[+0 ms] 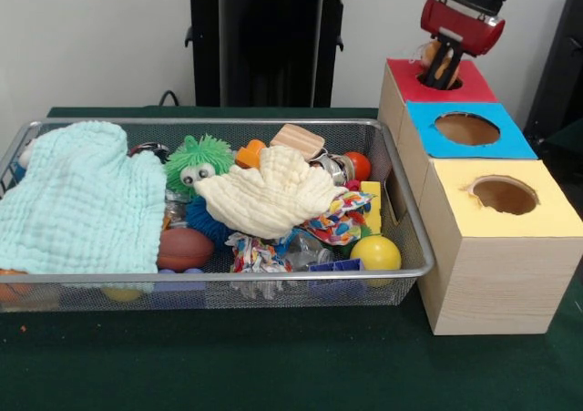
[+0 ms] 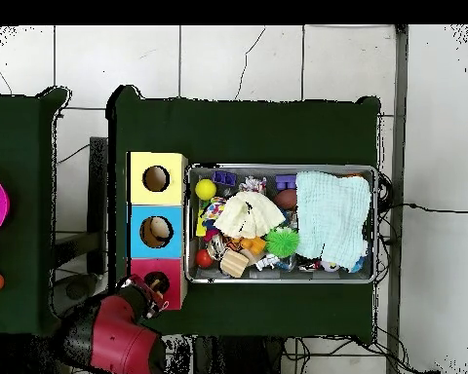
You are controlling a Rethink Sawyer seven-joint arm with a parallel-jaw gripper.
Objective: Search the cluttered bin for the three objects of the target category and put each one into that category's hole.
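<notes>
Yellow ball sits in bin front corner; gripper is over the red hole, clamped on a tan object.

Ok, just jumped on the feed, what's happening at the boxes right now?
The arm's end effector is down at the hole of the red box, with something orange-tan between its tips, apparently being dropped in. The blue box and yellow box sit beside it untouched. The wire bin is full of clutter, including a mint cloth, a cream cloth and a yellow ball.
</notes>
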